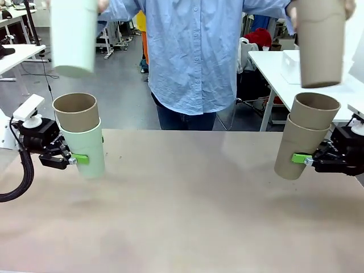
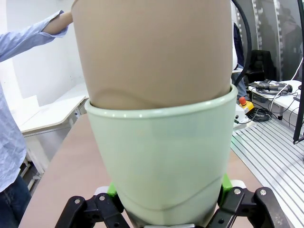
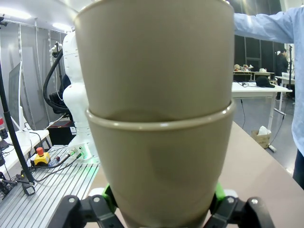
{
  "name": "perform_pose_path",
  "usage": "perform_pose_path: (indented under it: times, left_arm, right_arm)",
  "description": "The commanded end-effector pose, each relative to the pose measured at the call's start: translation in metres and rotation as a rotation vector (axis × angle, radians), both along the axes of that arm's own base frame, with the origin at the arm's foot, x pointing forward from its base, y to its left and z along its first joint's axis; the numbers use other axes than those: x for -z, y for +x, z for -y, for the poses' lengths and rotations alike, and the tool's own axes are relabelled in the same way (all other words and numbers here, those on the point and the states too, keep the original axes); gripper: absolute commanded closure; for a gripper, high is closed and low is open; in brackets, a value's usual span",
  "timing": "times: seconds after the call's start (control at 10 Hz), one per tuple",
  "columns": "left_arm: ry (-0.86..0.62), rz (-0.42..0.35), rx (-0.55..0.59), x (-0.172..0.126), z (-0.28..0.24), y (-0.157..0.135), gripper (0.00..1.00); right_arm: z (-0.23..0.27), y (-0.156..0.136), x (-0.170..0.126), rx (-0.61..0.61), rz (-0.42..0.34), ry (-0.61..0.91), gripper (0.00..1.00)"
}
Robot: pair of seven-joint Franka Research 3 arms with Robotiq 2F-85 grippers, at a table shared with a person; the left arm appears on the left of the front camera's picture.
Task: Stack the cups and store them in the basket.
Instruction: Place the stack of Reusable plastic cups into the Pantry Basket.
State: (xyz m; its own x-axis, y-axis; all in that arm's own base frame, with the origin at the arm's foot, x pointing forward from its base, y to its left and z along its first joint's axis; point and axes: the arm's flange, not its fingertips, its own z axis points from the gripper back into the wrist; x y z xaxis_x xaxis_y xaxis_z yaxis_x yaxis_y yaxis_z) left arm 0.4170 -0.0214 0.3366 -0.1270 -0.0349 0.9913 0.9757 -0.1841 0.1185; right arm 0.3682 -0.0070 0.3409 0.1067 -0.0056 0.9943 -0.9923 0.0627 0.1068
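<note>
Looking into a robotics lab: passing white rectangular worktables [image 1: 23, 52] standing far left and far right, meeting a ribbed silver aluminium base plate [image 2: 275, 156] with a red mushroom-shaped emergency-stop button [image 2: 243, 101] and coiling black cables [image 2: 260, 114] at its far end.

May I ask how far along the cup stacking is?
Done: one tan cup nested in the mint cup in the left tool, another in the tan cup in the right tool. In hand: the person holds two more cups above. Left: adding those, then basket storage.

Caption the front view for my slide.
Left gripper grips mint cup holding brown cup; right gripper grips nested brown pair; person holds two raised cups.
</note>
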Motion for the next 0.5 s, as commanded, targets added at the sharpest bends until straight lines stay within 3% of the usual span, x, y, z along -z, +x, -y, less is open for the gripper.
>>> perform_pose_path:
  times: [0.0, 0.4]
  left_arm:
    - [-0.007, -0.001, 0.007, -0.0053, 0.0001, 0.0004, 0.15]
    - [-0.007, -0.001, 0.007, -0.0053, 0.0001, 0.0004, 0.15]
  right_arm:
    - [0.0009, -0.0002, -0.0031, 0.002, 0.007, 0.001, 0.15]
    - [0.0009, -0.0002, -0.0031, 0.002, 0.007, 0.001, 0.15]
